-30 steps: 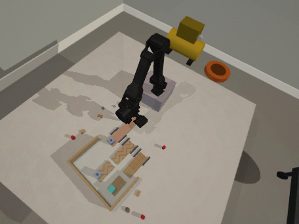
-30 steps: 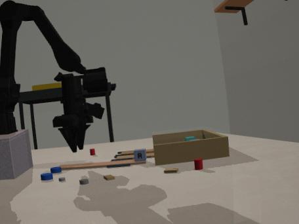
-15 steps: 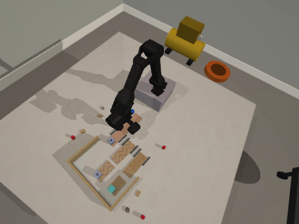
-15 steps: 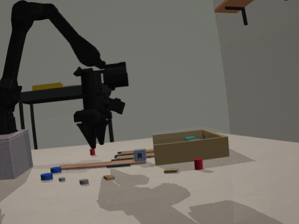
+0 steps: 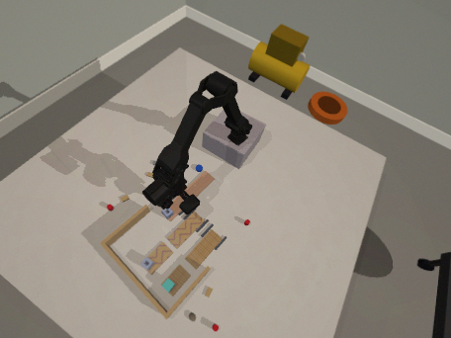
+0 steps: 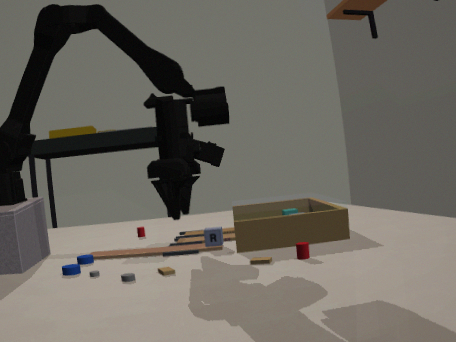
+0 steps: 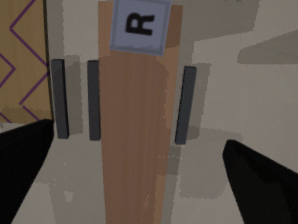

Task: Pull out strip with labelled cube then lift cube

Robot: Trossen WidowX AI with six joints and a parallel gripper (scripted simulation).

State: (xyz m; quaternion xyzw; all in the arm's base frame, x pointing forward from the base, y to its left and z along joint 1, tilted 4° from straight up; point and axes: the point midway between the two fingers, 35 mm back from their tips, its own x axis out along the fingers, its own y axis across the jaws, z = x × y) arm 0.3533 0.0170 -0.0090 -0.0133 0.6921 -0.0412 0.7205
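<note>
While hovering wide open and empty above smooth tan wooden strip (image 7: 135, 150), black gripper (image 6: 175, 212) grips nothing. Pale square labelled cube (image 7: 140, 25), marked R, rests on strip just outside low wooden frame (image 6: 290, 230).

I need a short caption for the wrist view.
Open gripper above plain strip carrying the R cube.
</note>
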